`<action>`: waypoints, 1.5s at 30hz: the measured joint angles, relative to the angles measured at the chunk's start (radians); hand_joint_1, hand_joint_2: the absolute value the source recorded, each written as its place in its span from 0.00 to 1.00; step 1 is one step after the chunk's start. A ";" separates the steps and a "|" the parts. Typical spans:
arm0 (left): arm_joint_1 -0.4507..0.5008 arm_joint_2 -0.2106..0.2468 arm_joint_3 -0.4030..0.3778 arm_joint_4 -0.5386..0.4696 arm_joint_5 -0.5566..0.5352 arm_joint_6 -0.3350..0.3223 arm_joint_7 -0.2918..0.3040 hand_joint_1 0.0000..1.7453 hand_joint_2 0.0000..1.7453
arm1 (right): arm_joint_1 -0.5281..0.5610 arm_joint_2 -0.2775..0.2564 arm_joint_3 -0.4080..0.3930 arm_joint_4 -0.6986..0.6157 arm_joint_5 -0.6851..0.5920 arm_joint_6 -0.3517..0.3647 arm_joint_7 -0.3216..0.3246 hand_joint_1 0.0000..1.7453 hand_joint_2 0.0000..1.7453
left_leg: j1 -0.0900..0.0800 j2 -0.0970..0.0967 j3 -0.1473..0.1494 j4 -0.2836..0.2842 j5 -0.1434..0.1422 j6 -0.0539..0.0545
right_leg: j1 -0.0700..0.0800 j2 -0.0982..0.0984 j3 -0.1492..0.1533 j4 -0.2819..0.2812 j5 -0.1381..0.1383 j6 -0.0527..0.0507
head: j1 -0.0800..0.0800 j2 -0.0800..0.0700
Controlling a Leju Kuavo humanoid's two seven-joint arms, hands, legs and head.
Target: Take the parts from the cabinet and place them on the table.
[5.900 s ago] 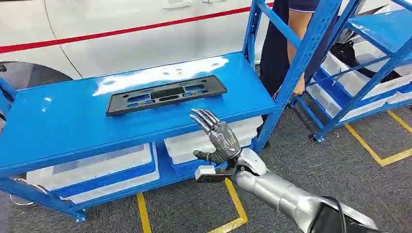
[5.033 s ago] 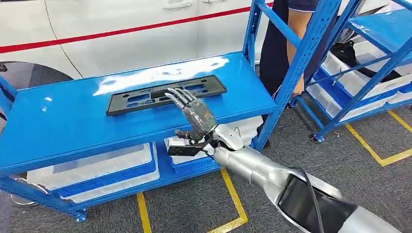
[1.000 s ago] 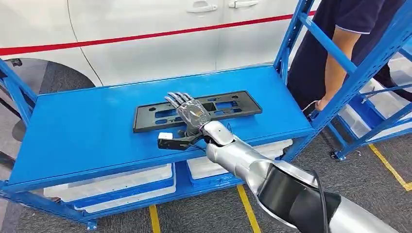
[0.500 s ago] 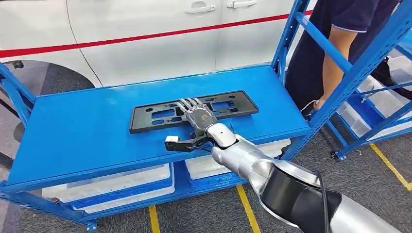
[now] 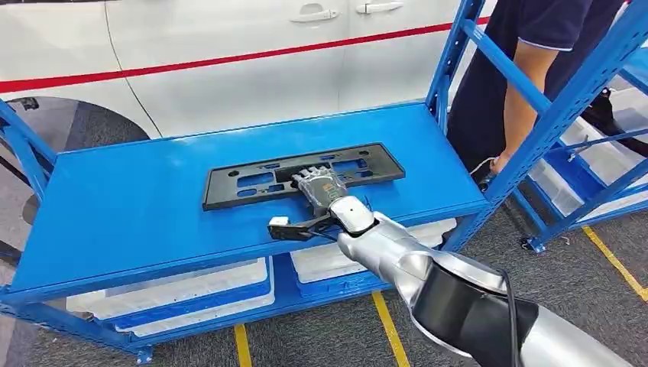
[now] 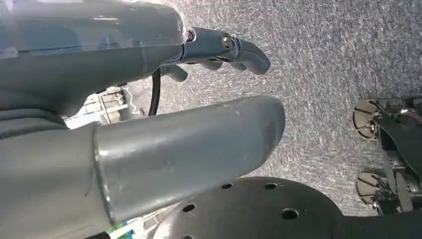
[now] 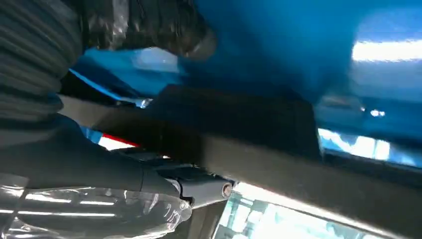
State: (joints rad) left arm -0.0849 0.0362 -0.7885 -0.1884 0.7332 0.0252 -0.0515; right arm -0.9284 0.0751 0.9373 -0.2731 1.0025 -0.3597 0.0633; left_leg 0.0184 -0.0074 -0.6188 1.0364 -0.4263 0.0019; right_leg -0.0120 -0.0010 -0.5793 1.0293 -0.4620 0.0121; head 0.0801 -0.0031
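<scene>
Fingers (image 5: 309, 177) of right hand (image 5: 319, 188) curl closed around black plate (image 5: 252, 180).

Readable text: I find none in any of my views.
Black plate frame (image 5: 302, 173): I make out no lettering or numbers on it.
White car door (image 5: 229, 61): I see a red stripe, no badge or wording.
Blue shelf (image 5: 115, 206): I see no label or tag.
Floor (image 5: 611, 260): yellow lines, no characters.

a car workshop: blue steel racks (image 5: 535, 115) beside a white car (image 5: 229, 61), yellow floor lines (image 5: 611, 264).
</scene>
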 joint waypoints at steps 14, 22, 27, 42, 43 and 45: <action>0.000 0.000 0.000 0.000 0.001 -0.004 -0.009 0.00 0.00 | 0.013 -0.017 -0.008 0.005 -0.029 -0.009 -0.044 1.00 1.00 | 0.000 0.000 0.001 0.000 0.000 0.000 | 0.000 0.000 0.001 0.000 0.000 0.000 | 0.000 0.000; 0.003 0.000 0.000 0.000 0.003 0.001 -0.016 0.00 1.00 | 0.016 -0.017 -0.022 0.005 -0.024 -0.031 -0.084 1.00 1.00 | 0.000 0.000 0.001 0.000 0.000 0.000 | 0.000 0.000 0.002 0.000 0.000 0.000 | 0.000 0.000; 0.004 0.000 0.000 0.000 0.003 -0.004 -0.017 0.00 1.00 | 0.020 -0.017 -0.026 0.004 -0.014 -0.047 -0.089 1.00 1.00 | 0.000 0.000 0.001 0.000 0.000 0.000 | 0.000 0.000 0.002 0.000 0.000 0.000 | 0.000 0.000; 0.008 0.000 0.002 0.000 0.026 -0.016 -0.019 0.00 1.00 | 0.026 -0.017 -0.035 0.004 -0.023 -0.083 -0.134 1.00 1.00 | 0.000 0.000 0.001 0.000 0.000 0.000 | 0.000 0.000 0.002 0.000 0.000 0.000 | 0.000 0.000; 0.009 0.000 0.004 0.000 0.028 -0.018 -0.022 0.00 1.00 | 0.029 -0.017 -0.039 0.003 -0.029 -0.102 -0.153 1.00 1.00 | 0.000 0.000 0.001 0.000 0.000 0.000 | 0.000 0.000 0.001 0.000 0.000 0.000 | 0.000 0.000; 0.012 0.000 0.006 0.000 0.028 -0.018 -0.027 0.00 1.00 | 0.032 -0.017 -0.055 -0.002 -0.061 -0.174 -0.231 1.00 1.00 | 0.000 0.001 0.001 0.000 0.000 0.000 | 0.000 0.001 0.001 0.000 0.000 0.000 | 0.000 0.000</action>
State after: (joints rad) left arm -0.0732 0.0362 -0.7828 -0.1884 0.7614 0.0072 -0.0782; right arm -0.8963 0.0580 0.8827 -0.2754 0.9418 -0.5335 -0.1673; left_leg 0.0184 -0.0062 -0.6177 1.0361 -0.4260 0.0023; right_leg -0.0118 -0.0003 -0.5783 1.0296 -0.4621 0.0121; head 0.0801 -0.0031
